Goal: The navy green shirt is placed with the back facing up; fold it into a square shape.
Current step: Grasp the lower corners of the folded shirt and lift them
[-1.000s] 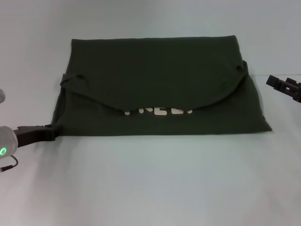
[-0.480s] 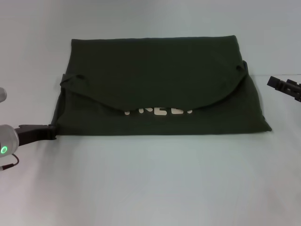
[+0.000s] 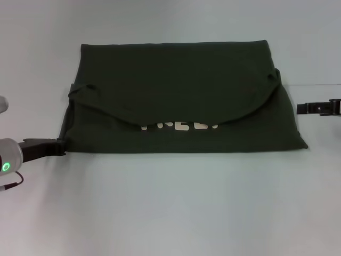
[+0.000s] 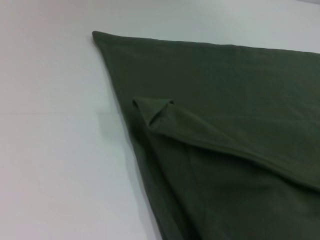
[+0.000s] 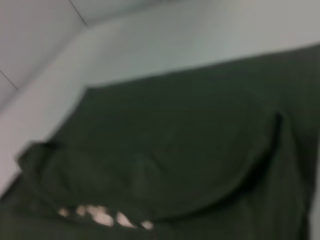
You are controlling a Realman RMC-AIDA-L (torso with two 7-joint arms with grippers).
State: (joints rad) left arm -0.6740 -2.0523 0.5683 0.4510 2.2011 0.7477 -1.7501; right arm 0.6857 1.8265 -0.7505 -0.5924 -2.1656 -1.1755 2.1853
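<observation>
The navy green shirt (image 3: 181,98) is spread flat across the middle of the head view on the white table (image 3: 170,202). Its top part is folded down in a curved flap, and white letters (image 3: 180,126) peek out under it. The cloth is judged to be soft, light and floppy, so it should be lifted by its corners or side edges. The left gripper (image 3: 57,147) is touching the shirt's lower left corner. The right gripper (image 3: 301,108) is just beside the right edge. It cannot be told whether either gripper's fingers are open or closed.
</observation>
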